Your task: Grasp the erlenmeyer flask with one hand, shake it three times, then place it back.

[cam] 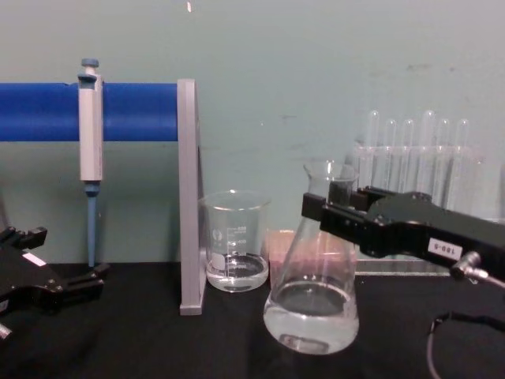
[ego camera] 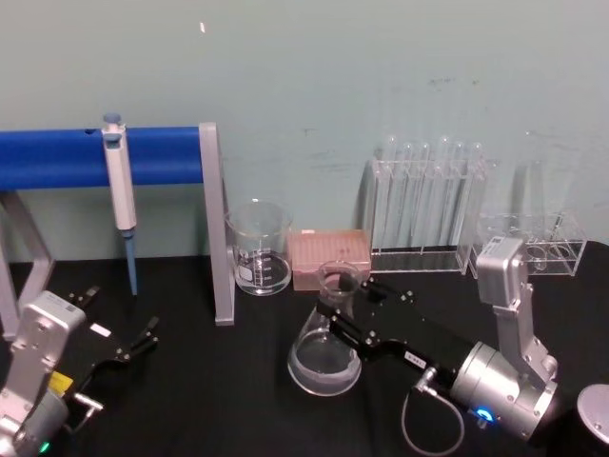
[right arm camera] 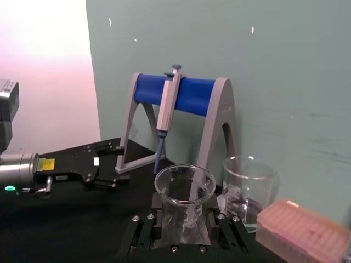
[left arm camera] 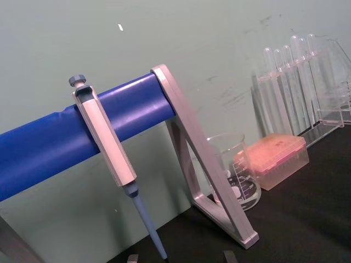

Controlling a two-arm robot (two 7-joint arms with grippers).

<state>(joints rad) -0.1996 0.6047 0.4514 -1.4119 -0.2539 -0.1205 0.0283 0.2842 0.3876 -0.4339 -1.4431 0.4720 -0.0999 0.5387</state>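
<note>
**Right claw on the flask's neck, grasp made, shaking not yet shown**

On the black table (ego camera: 219,400), right of the blue-barred stand (ego camera: 95,157), the right claw (ego camera: 340,305) came in from the near right, its fingers drawn narrow onto the flask's neck. The left claw (ego camera: 141,345) lay spread and empty at the near left. The erlenmeyer flask (ego camera: 325,364) sat mid-table, nearer than the beaker (ego camera: 259,249); I couldn't tell if it was lifted. To my eye, three shakes and the setting-down remained.

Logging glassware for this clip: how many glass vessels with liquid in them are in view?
2. The erlenmeyer flask, its neck in the right gripper; the beaker farther back, beside the stand leg. The test tubes look empty.
</note>
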